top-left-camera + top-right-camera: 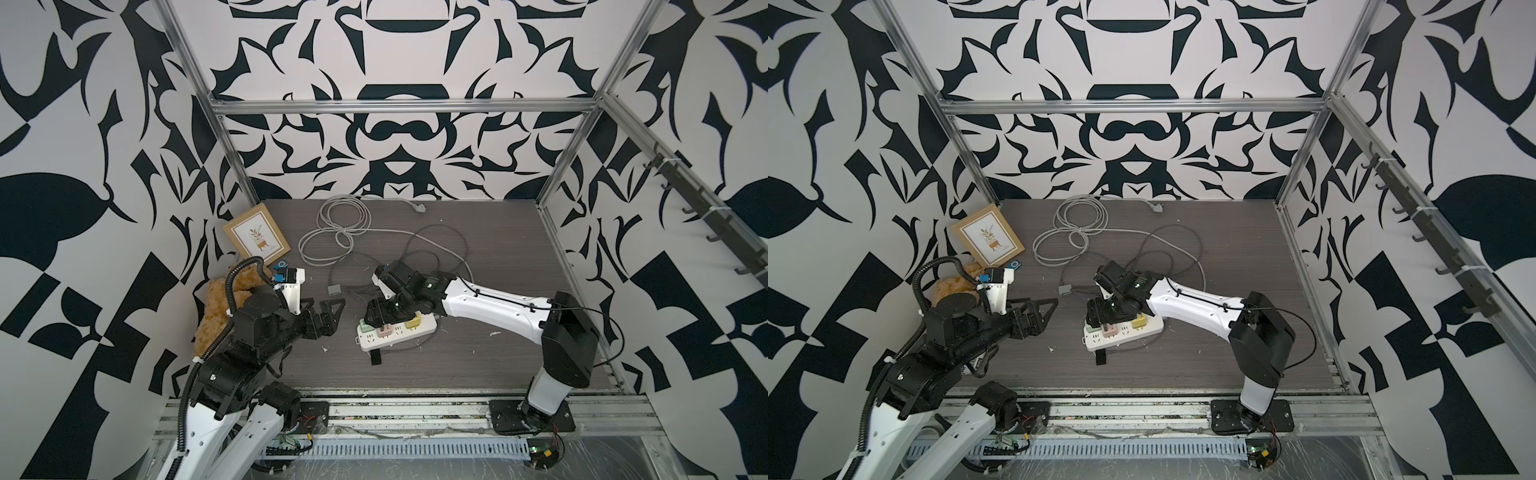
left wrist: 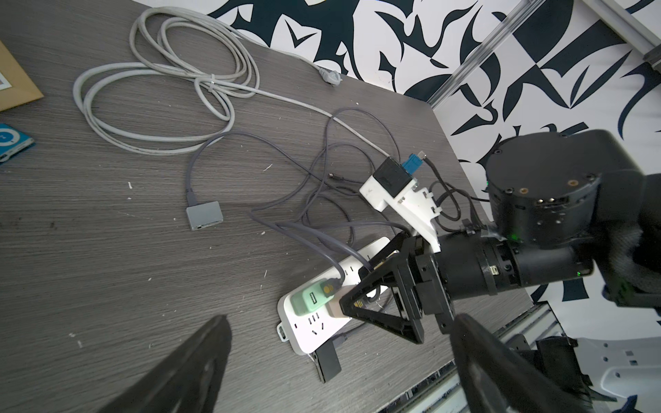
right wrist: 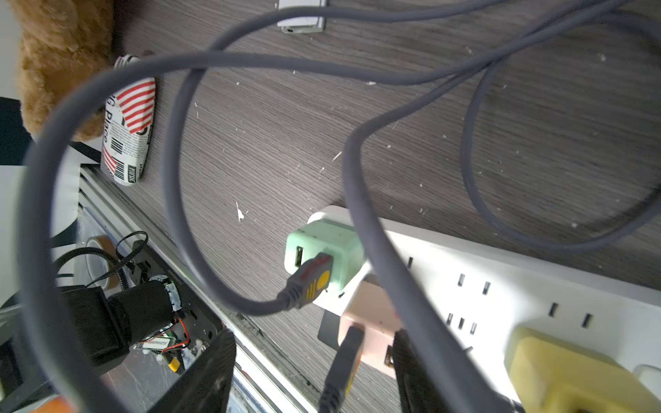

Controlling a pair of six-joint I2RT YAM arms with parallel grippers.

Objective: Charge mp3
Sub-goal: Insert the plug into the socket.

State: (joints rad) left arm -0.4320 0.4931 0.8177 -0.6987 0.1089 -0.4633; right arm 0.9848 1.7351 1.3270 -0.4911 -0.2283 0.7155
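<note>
The mp3 is a tiny blue square lying flat by the picture frame at the back left; the left wrist view also catches the mp3. My left gripper hovers open and empty, well short of it. My right gripper hangs low over the white power strip. Its jaws stand open on either side of the grey USB plug seated in the pink charger. One finger is close against the charger; the other is clear of the plug. A second plug sits in the green charger.
A yellow charger sits further along the strip. Thin grey cables loop over the table to a small grey adapter. A coiled white cable, a picture frame, a teddy and a small black device lie around.
</note>
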